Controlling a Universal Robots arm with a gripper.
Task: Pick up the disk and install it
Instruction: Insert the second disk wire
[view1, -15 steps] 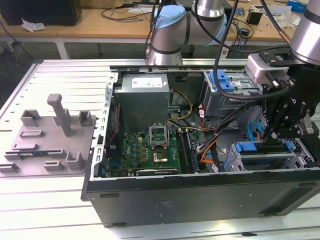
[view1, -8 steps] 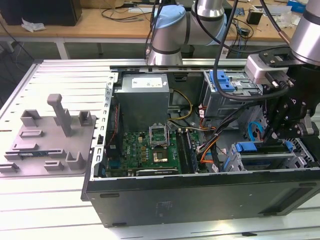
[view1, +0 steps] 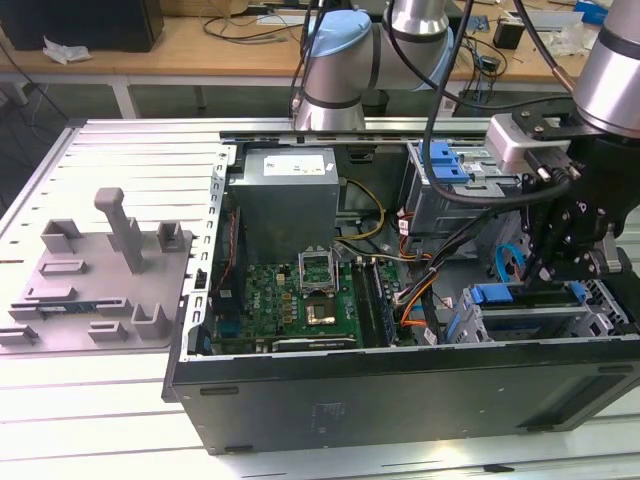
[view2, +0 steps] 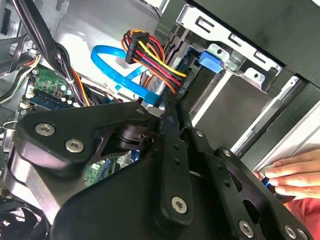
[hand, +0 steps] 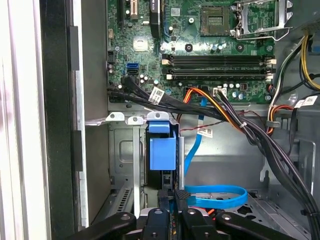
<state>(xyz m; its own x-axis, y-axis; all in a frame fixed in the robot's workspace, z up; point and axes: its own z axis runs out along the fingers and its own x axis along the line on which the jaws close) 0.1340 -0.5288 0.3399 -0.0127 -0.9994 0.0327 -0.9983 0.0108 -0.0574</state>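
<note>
Your arm reaches down into the open computer case (view1: 400, 390), its pincer (hand: 172, 200) at the disk (hand: 162, 152), which stands edgewise in the drive bay (hand: 127, 150). The second wrist view adds a person's hand (view2: 292, 175) beside the case.

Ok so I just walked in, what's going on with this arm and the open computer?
The robot arm's end effector is lowered into the open computer case, at the drive bay on the exterior view's right. In the first wrist view the disk, its blue carrier end-on, sits in the bay slot just ahead of the end effector. Whether it is gripped I cannot tell. In the second wrist view a person's hand rests at the case's edge.
</note>
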